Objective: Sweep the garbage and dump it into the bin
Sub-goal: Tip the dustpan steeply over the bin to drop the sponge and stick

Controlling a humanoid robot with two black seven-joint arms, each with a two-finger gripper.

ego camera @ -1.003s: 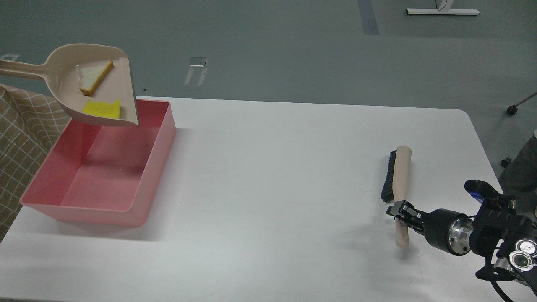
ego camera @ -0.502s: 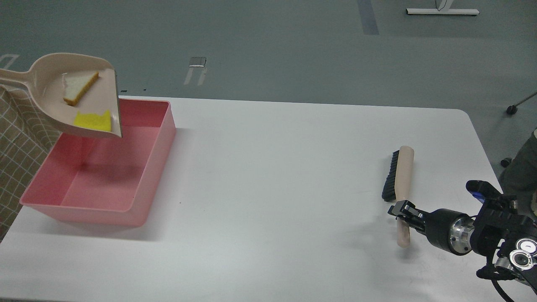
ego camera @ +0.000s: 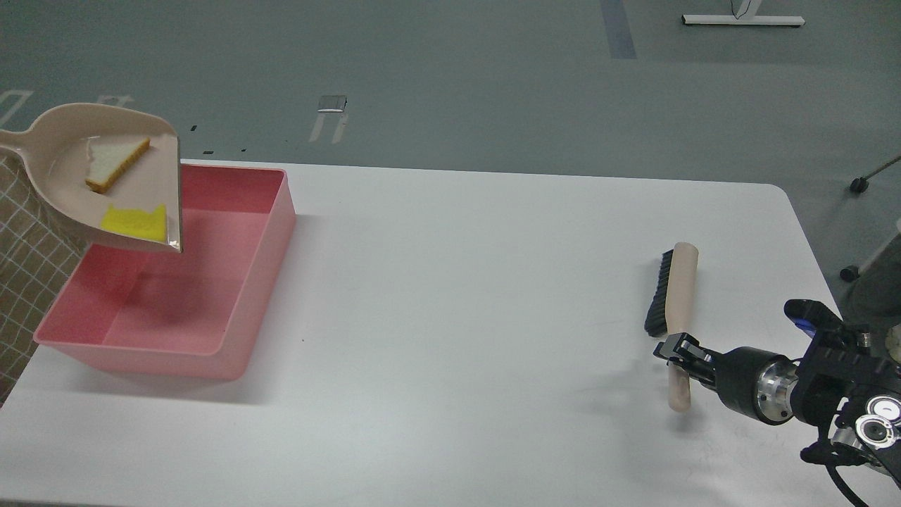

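Observation:
The beige dustpan (ego camera: 67,151) hangs tilted above the far left part of the pink bin (ego camera: 236,331). Its handle runs off the left edge. In the pan lie the garbage pieces: the bread slice (ego camera: 116,160) and, lower down near the lip, the yellow sponge block (ego camera: 134,220). The bin's inside shows nothing but the pan's shadow. My left gripper is out of view. My right gripper (ego camera: 677,351) is shut on the handle of the beige black-bristled brush (ego camera: 681,289) at the right of the white table.
The white table (ego camera: 464,317) stretches between the bin and the brush. A checked cloth (ego camera: 24,267) hangs at the left edge beside the bin. The table's right edge lies close to my right arm.
The dustpan with both garbage pieces has moved left and down over the bin. The right gripper and brush have drifted slightly right and away from me.

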